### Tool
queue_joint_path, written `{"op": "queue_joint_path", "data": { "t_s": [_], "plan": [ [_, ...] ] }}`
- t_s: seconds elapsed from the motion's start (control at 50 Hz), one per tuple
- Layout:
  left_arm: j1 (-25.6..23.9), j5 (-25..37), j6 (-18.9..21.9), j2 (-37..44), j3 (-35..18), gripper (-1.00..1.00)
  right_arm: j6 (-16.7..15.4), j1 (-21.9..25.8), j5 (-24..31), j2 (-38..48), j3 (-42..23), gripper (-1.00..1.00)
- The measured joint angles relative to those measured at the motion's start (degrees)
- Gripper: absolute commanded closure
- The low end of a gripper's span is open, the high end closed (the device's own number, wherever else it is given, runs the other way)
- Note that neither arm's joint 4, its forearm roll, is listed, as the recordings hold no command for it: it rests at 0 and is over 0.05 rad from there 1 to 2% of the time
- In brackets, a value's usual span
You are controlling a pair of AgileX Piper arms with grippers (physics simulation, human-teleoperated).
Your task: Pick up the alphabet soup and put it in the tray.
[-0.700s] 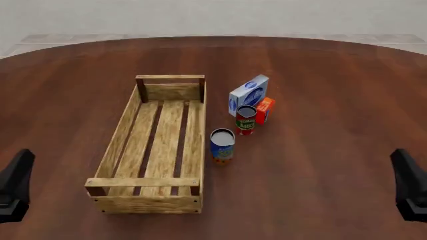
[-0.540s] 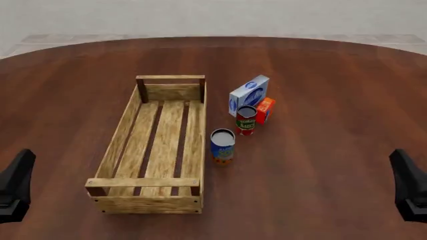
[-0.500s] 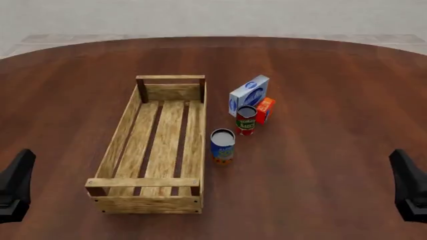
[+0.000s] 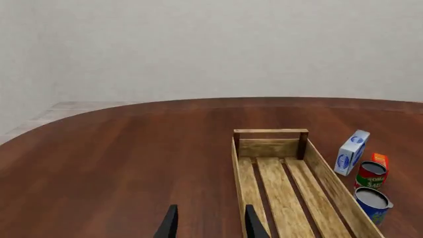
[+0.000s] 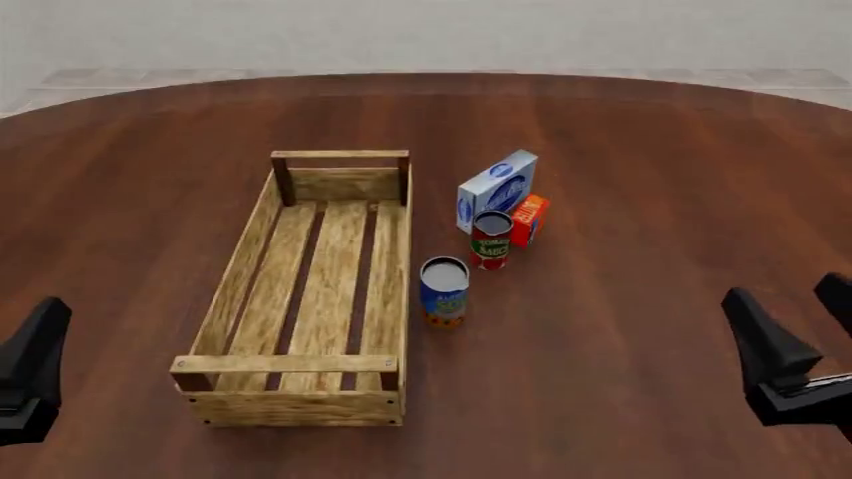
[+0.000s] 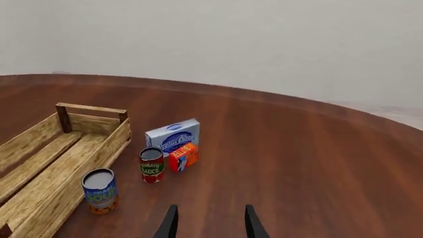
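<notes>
A: Table (image 5: pixel 639 200) first — dark reddish wood, streaky grain, a soft sheen on it.

B: And the tray (image 5: pixel 326 274) is pale raw-looking wood, knotty planks, matt, with darker posts at the end rails.

A: The alphabet soup (image 5: pixel 445 291) — dull grey metal top, smooth printed blue label.

B: Same grey lid on the red-and-green can (image 5: pixel 492 239). Behind it, the blue-and-white carton (image 5: pixel 498 190) and orange box (image 5: pixel 530 221) look like printed card, smooth-faced.

A: Gripper fingers (image 6: pixel 252 225) — plain matt black.

Both grippers are plain matte black. The right gripper (image 5: pixel 799 344) shows two tapered, wedge-shaped fingers on a blocky body. The left gripper (image 5: pixel 30 374) looks alike.
</notes>
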Motion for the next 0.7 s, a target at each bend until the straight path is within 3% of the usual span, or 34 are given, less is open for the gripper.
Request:
{"op": "queue_joint_path", "data": {
  "t_s": [0.7],
  "plan": [
    [0.0, 0.0, 0.0, 0.0, 0.0, -1.0, -1.9, 8.8, -12.7, 16.9, -0.8, -1.0]
  ]
}}
